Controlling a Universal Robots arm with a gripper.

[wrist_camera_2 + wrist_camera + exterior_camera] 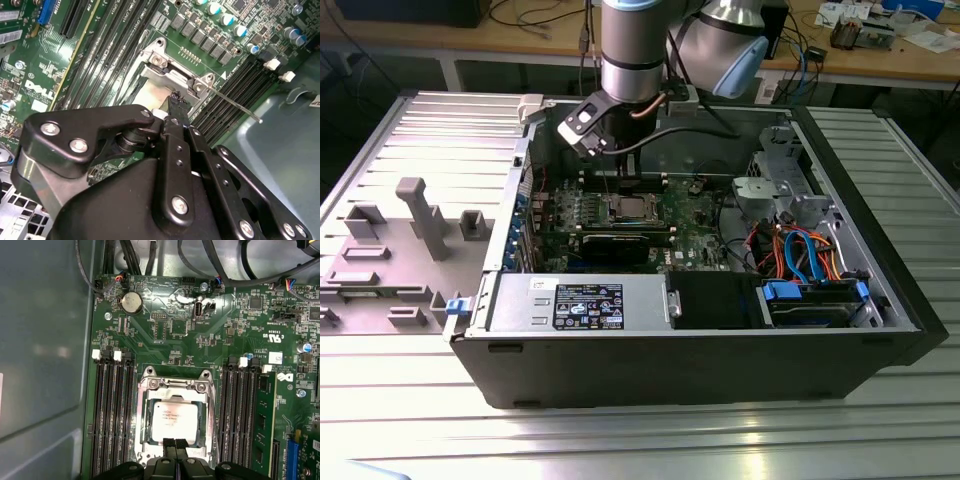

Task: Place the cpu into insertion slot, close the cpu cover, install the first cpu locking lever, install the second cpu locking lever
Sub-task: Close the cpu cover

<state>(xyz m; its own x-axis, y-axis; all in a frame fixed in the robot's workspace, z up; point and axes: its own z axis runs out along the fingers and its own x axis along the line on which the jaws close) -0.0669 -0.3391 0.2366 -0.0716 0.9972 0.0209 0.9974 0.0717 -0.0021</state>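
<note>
Below me, an open computer case (720,340) lies on a ribbed metal table (620,440), its dark steel walls boxing in the green circuit board (165,335). Room is tight: long black memory slots (112,420) flank the socket on two sides, and cables (225,270) run along one edge of the board. My tool (175,446) hangs low at the socket's edge, its two black fingers pressed together with nothing visible between them. I cannot tell whether they touch the metal. The cpu (174,421), a flat dull silver-grey square, sits in the insertion slot (149,430) mid-board. The cpu cover (141,415), a thin shiny frame, lies flat around it. A thin wire lever (235,103) sticks out from one cover corner, across the memory slots.
</note>
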